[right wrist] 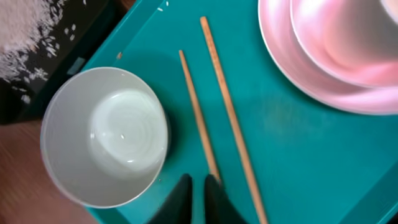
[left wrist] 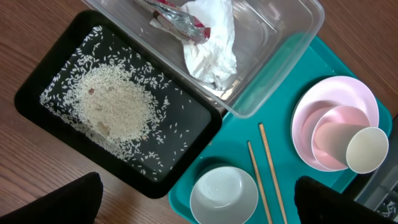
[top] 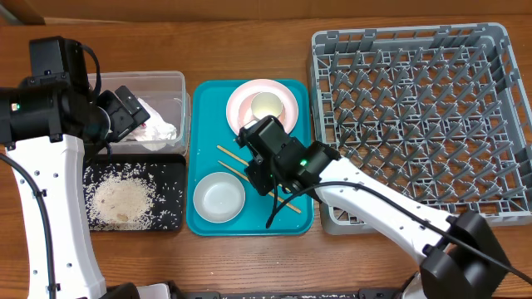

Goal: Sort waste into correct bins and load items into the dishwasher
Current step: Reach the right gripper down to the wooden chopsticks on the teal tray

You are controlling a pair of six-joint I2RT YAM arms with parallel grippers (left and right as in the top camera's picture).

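Wooden thin chopsticks (right wrist: 227,106) on teal rectangular plastic tray (right wrist: 298,155), right of round white bowl (right wrist: 106,137).
Right gripper (right wrist: 198,193) closed narrow at chopstick nearer bowl, grip unclear; left gripper (left wrist: 198,202) wide open above clear plastic container.

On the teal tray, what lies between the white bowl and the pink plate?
Two wooden chopsticks lie side by side between the white bowl and pink plate, clearest in the right wrist view.
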